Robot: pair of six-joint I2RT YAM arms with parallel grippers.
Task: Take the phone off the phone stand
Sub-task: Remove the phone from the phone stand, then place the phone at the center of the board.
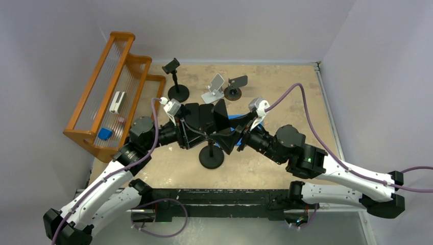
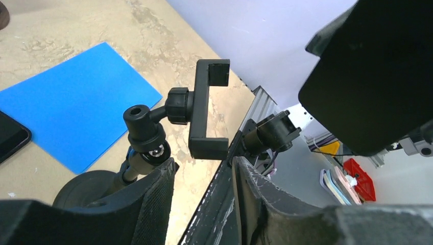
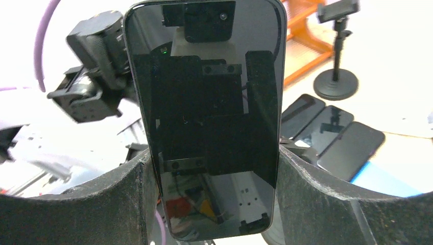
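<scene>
At the far left a wooden rack stands at the table's edge. The left gripper hovers just beside the phone stand, its fingers spread with nothing between them. The stand's clamp is empty, and a blue mat lies on the table behind it. Further right, the right gripper pinches the phone by its long edges, holding it off the table and apart from the stand.
</scene>
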